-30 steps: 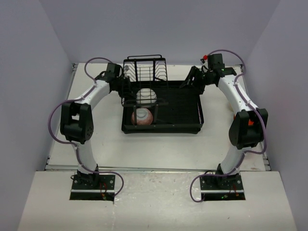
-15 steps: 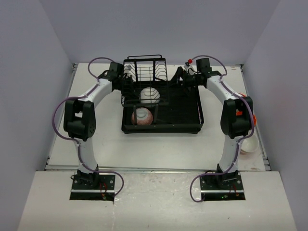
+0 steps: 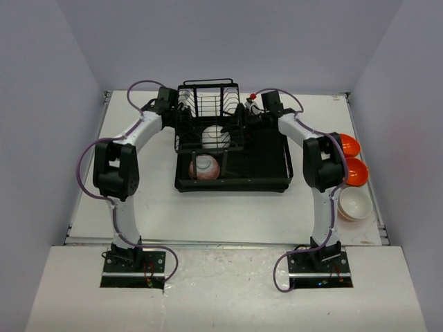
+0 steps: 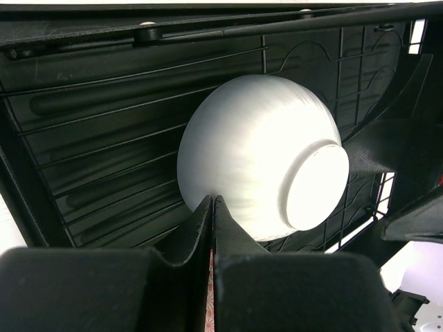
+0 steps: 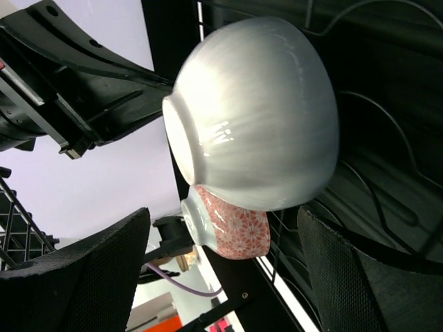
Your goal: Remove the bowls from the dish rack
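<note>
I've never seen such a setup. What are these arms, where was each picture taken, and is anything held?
These are two robot arms bolted to a table, each ending in a two-finger gripper. One picture looks down from above; the others come from wrist cameras. The black dish rack contains a white bowl and a pink patterned bowl. At the table's right sit one orange bowl, a second orange bowl and a plain white bowl. The left gripper is shut, the right gripper open; neither holds anything.

Black dish rack (image 3: 273, 181), white bowl (image 3: 212, 137), pink-flowered bowl (image 3: 205, 167), orange bowls (image 3: 355, 172), perhaps beige bowl (image 3: 354, 204)
</note>
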### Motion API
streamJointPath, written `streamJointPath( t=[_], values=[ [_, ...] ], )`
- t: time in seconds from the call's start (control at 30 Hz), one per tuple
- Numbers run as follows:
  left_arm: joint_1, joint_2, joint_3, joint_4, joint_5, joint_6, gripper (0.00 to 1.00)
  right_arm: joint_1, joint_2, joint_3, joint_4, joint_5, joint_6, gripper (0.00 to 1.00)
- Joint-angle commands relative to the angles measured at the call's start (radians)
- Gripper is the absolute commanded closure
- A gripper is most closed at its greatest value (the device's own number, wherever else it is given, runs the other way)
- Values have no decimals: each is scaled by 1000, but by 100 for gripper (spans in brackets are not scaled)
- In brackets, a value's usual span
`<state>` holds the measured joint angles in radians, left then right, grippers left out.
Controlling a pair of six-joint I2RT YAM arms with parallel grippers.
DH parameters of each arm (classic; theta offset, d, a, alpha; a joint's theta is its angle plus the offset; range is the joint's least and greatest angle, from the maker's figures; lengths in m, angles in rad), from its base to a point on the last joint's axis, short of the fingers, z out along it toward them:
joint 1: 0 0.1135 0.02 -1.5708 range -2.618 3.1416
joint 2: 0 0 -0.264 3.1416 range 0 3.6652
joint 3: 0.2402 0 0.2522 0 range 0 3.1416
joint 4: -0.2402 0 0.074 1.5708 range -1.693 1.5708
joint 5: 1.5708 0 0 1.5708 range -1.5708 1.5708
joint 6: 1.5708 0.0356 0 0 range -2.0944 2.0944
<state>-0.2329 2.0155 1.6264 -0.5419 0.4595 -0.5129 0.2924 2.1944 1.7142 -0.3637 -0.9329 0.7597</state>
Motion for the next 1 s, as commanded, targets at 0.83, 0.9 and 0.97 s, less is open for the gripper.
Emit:
streamJointPath(
  t=[0.83,0.9,0.97],
  values=[
    [-40,45,84,-52,18,17,100,21,31,-54,207,72,19,8],
    [-40,46,89,-52,18,17,100,21,10,-65,258,59,32,11],
    [-42,51,90,-52,24,16,100,22,1,-80,305,11,70,16]
  ],
)
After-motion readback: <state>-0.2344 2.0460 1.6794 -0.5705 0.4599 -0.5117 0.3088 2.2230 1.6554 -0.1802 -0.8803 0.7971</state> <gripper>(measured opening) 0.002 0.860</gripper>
